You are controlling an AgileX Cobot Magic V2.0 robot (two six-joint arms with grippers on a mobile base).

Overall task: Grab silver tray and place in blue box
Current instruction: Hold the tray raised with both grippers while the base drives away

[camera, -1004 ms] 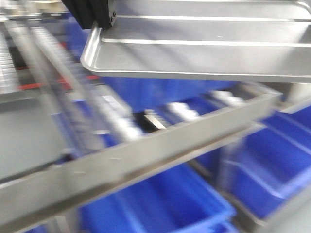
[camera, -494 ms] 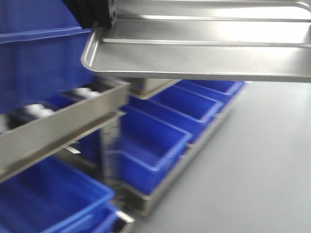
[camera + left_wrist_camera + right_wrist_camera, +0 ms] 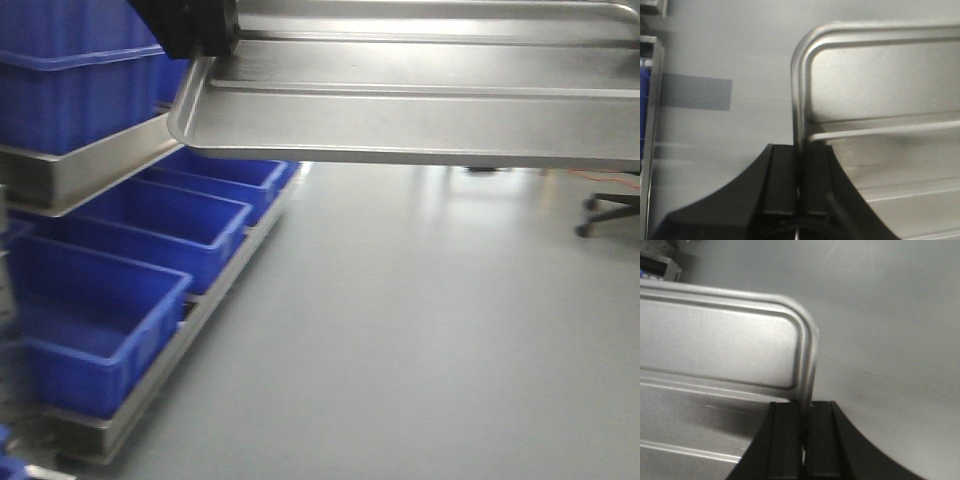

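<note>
Holding the silver tray (image 3: 420, 120) level, left tool (image 3: 801, 167) and right tool (image 3: 804, 415) each pinching an end rim. The blue box (image 3: 120, 340) lies below, off my left.

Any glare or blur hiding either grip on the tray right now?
Front view: silver tray crisp, mild sheen on its base, pale reflections on the floor. Left wrist view: soft focus, bright streak along the tray rim where the left gripper pinches it. Right wrist view: also soft, right gripper on the rim, no harsh glare.
</note>
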